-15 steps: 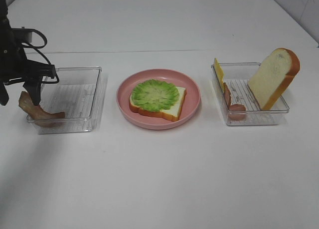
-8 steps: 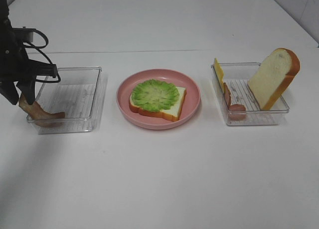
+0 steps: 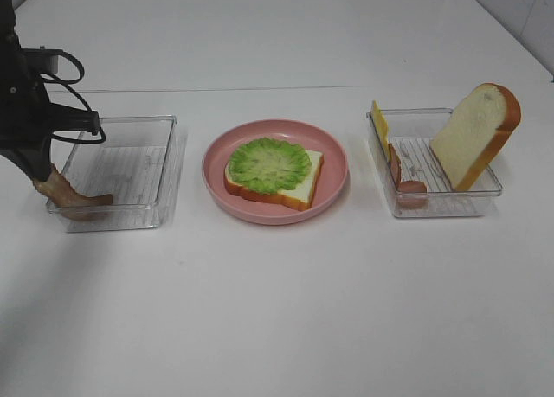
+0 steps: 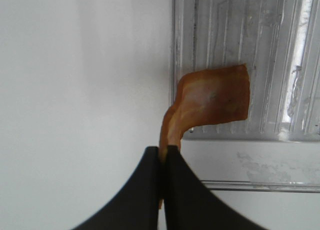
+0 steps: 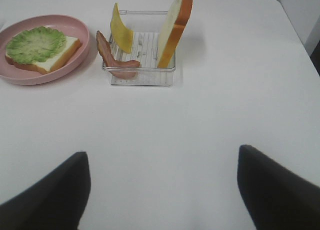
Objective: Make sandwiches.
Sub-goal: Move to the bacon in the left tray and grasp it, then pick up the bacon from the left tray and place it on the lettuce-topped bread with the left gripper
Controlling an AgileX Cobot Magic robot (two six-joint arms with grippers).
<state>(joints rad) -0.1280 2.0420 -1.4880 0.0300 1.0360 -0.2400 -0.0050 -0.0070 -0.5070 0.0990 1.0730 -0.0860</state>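
Now: left gripper pinches bacon at tray corner

Left gripper (image 4: 163, 151) has its black jaws pressed together on the narrow end of a brown bacon strip (image 4: 212, 100). The strip is bent. Its wider glossy end lies on the ribbed floor of the left clear tray (image 3: 170, 168), at the front-left corner in the high view. Pink plate (image 3: 279, 216), in the middle, holds a flat white bread slice (image 3: 301, 188) with orange-brown crust and a ruffled green lettuce leaf (image 3: 269, 162) on top. Right clear tray (image 3: 485, 194) holds a second bread slice (image 3: 474, 136) leaning upright, a yellow cheese slice (image 3: 379, 118) and another bacon piece (image 3: 407, 188). Right gripper (image 5: 162, 182) hangs over the white table (image 3: 286, 328), fingers spread wide, holding nothing.
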